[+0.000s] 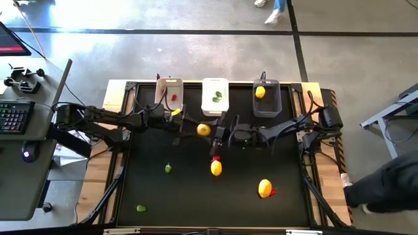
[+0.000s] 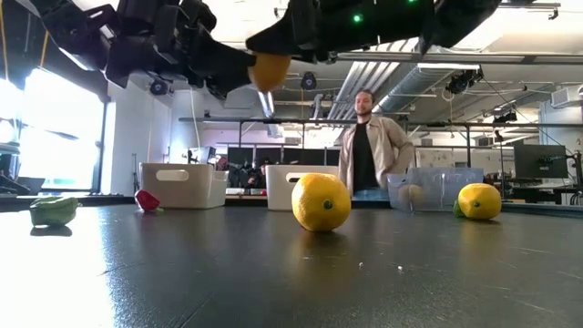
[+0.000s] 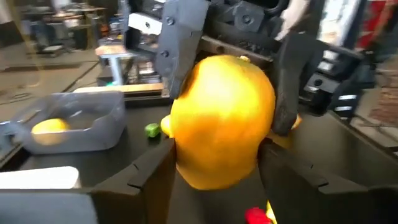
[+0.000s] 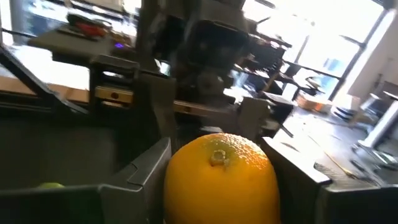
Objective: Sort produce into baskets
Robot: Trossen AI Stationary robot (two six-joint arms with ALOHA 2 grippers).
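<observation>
An orange-yellow fruit (image 1: 204,129) hangs in the air over the table's middle, between my two grippers. My right gripper (image 4: 217,162) reaches in level from the table's right and is shut on the fruit (image 4: 221,180). My left gripper (image 3: 217,155) comes level from the left. It is open, and its fingers stand close on either side of the fruit (image 3: 224,118). At the far edge stand the beige basket (image 1: 169,88), the white basket (image 1: 215,88) and the dark grey basket (image 1: 268,108). They hold a red piece, green pieces and a yellow fruit in that order. My right gripper pinches the fruit by two opposite sides (image 4: 177,180) between its two fingers (image 3: 287,87). The fingers come level from the table's right. The fruit is lifted clear of the table, its dimpled stem end (image 4: 217,155) toward the right wrist.
On the table lie a yellow fruit (image 1: 216,168) with a red piece (image 1: 215,158) beside it, and another orange-yellow fruit (image 1: 264,188) with a red piece beside it. Two green pieces (image 1: 168,168) (image 1: 141,209) lie near left. A person (image 2: 369,146) stands beyond the far edge.
</observation>
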